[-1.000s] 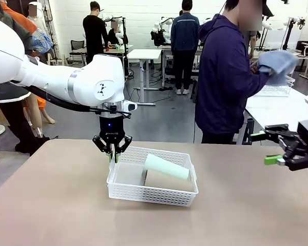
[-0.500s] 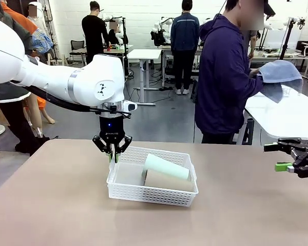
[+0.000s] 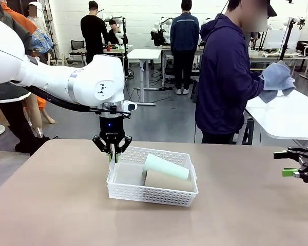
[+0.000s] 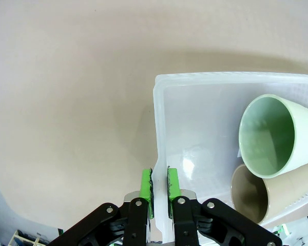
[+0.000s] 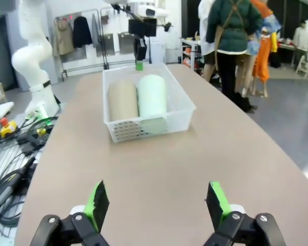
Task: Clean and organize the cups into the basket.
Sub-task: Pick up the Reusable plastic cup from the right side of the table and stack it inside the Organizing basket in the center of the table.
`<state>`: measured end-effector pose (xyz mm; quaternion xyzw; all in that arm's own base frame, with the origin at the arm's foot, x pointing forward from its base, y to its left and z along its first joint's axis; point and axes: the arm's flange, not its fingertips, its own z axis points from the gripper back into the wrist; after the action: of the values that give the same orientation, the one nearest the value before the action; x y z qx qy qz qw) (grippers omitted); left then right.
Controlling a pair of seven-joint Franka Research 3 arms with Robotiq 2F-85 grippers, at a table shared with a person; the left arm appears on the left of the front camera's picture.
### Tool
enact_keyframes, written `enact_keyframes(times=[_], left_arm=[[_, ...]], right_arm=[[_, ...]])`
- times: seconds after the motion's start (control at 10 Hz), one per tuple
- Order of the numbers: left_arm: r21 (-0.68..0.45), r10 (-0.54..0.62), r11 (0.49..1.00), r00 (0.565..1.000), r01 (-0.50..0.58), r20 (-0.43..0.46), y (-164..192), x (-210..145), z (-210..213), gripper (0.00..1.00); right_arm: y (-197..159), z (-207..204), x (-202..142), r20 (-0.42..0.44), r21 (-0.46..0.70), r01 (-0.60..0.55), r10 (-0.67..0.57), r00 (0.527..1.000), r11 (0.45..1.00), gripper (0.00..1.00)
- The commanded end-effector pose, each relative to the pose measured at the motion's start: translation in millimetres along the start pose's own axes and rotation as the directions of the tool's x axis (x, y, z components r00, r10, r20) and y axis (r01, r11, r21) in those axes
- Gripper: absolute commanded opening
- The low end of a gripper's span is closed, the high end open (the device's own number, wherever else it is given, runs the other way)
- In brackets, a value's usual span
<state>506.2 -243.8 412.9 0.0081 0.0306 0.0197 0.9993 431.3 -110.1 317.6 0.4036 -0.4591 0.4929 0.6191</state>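
Inside basket (image 3: pixel 153 195): one mint cup (image 3: pixel 167 166), one tan cup (image 3: pixel 167 181).
Left gripper (image 3: pixel 113 157): pinching basket rim.
Right gripper (image 3: pixel 280 163): fingers spread, empty.
Table (image 3: pixel 61 205): beige.
Room: workshop, grey floor (image 3: pixel 159 120).

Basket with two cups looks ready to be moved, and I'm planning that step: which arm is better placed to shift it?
Left. The left arm's fingers are shut on the basket's end wall; the right arm's fingers stand open near the table's right edge, well apart from it.

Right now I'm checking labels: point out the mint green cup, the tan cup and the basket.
mint green cup (image 4: pixel 269 134): left wrist view, inside its mouth.
tan cup (image 5: pixel 122 100): right wrist view, side wall.
basket (image 3: pixel 153 195): front view, near mesh wall.
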Motion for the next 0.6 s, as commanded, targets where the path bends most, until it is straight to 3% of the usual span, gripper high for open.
enact_keyframes(times=[0.0, 0.3, 0.5], left_arm=[[-0.001, 0.012, 1.0, 1.0, -0.012, 0.005, -1, -1, 0, 0.0], [-0.001, 0.012, 1.0, 1.0, -0.012, 0.005, -1, -1, 0, 0.0], [-0.001, 0.012, 1.0, 1.0, -0.012, 0.005, -1, -1, 0, 0.0]], right_arm=[[-1, 11, -7, 0.033, -0.034, -0.019, 0.02, 0.999, 0.999, 1.0], [12, 30, -4, 0.056, -0.078, -0.035, 0.039, 0.998, 0.996, 1.0], [3, 22, -9, 0.014, -0.044, 0.001, 0.0, 1.0, 0.999, 1.0]])
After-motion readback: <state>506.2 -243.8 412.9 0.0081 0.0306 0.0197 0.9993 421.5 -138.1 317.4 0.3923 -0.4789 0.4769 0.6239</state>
